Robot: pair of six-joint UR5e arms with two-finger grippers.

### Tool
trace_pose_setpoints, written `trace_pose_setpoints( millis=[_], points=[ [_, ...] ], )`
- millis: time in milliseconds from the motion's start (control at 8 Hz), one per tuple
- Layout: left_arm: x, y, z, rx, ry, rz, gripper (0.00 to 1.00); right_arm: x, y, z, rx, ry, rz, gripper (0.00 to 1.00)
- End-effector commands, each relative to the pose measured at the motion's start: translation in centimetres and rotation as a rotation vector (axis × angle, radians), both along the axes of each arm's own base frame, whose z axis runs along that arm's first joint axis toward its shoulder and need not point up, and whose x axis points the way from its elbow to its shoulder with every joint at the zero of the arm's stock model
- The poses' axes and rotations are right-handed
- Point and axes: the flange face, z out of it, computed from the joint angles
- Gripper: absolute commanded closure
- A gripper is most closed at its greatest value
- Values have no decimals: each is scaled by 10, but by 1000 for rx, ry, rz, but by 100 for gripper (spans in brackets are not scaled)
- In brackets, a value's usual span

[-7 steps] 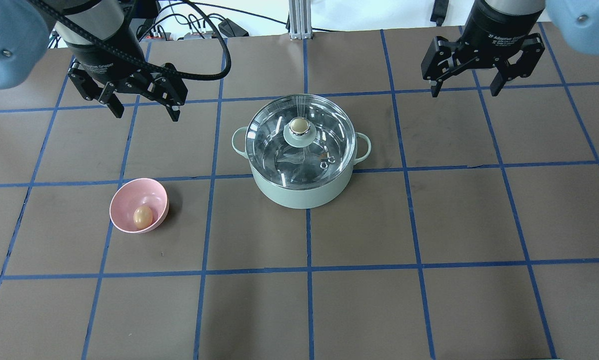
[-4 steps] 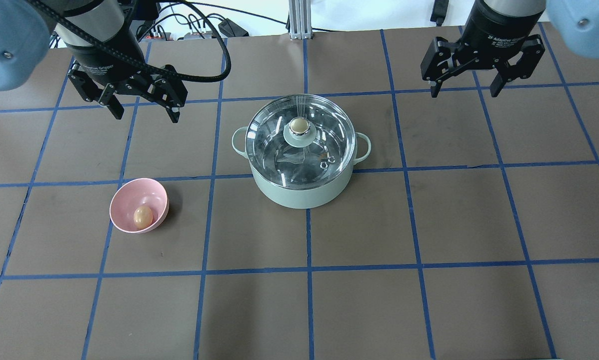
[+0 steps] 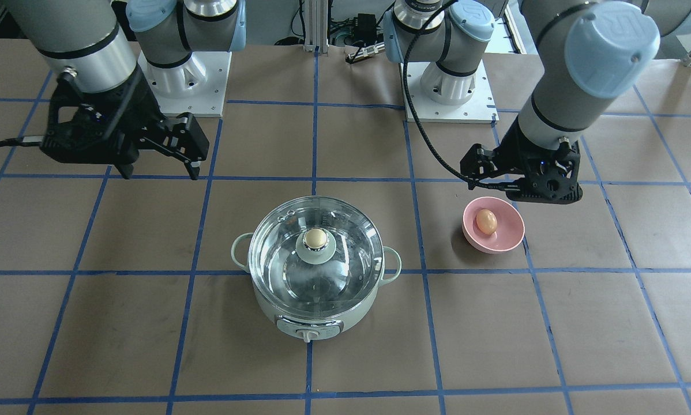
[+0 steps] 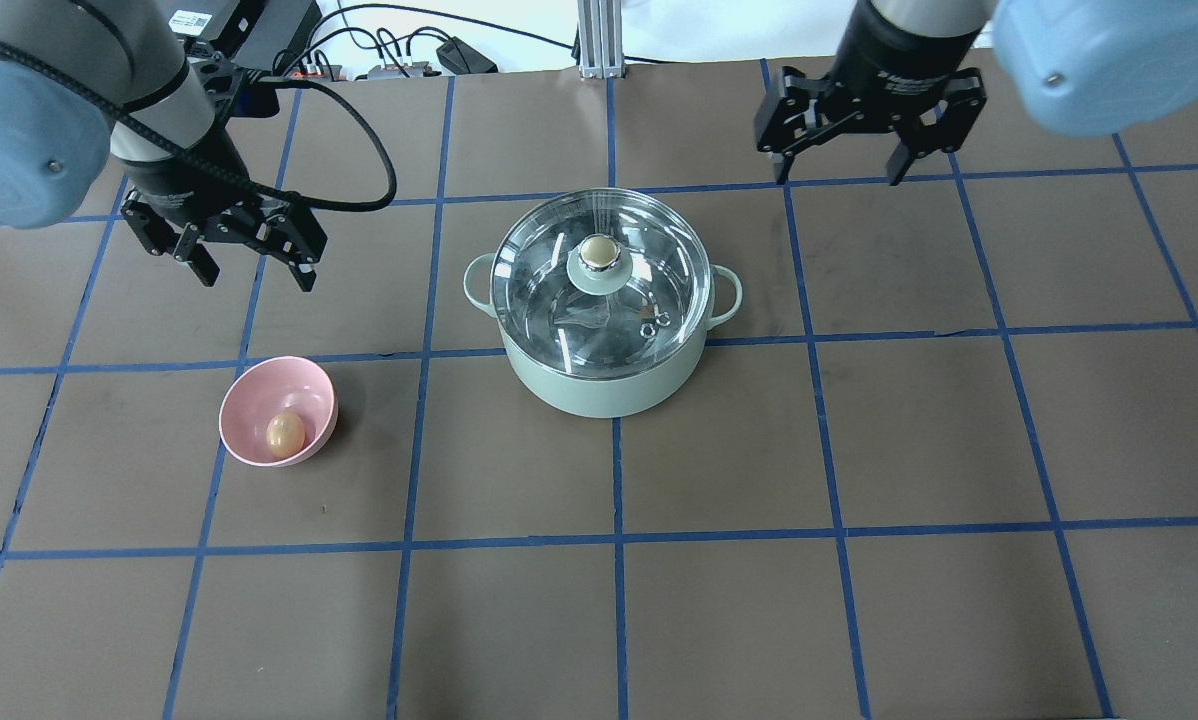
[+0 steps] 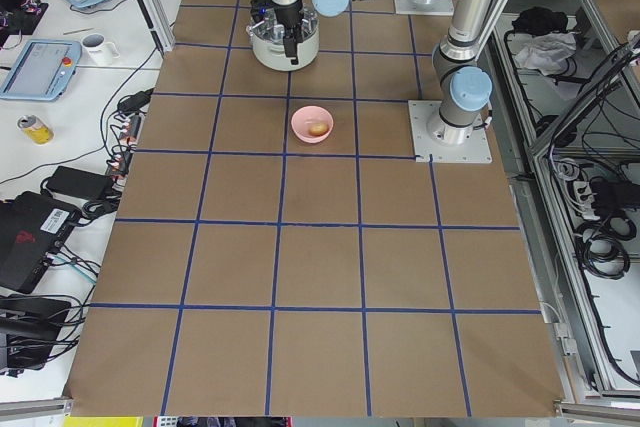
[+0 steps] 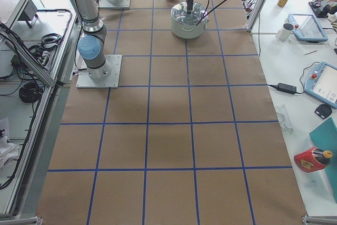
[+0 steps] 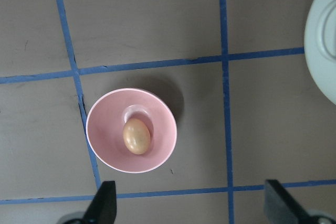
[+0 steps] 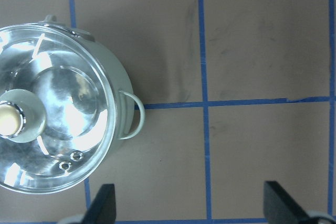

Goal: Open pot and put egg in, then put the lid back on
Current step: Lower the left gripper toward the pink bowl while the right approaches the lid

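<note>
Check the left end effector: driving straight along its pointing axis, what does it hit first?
Likely bare table, not the pink bowl or egg. In the wrist view, the left end effector, open, is centred over brown paper just off the bowl. Depth is uncertain.

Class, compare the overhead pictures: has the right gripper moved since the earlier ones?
Yes. The right gripper has shifted sideways toward the pot, which stayed put.

Nothing can be read for certain; the white print point(image 4: 897, 72) on the right gripper point(image 4: 839, 178) is too blurred.
</note>
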Motion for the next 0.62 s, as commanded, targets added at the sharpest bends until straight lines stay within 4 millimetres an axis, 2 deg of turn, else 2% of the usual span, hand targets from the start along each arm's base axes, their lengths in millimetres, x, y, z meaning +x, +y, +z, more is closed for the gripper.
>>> trace_pose_setpoints(
  millis=[0, 125, 250, 500],
  points=[
    [69, -26, -92, 84, 33, 14, 0, 115, -2, -50, -10, -11, -37, 0],
    [83, -28, -121, 131, 45, 38, 0, 134, -5, -69, -7, 9, -28, 0],
    [83, -24, -145, 179, 53, 49, 0, 146, -6, -79, -8, 9, -25, 0],
    [77, 1, -196, 294, 69, 81, 1, 178, -4, -109, 18, 11, -27, 0]
  ],
)
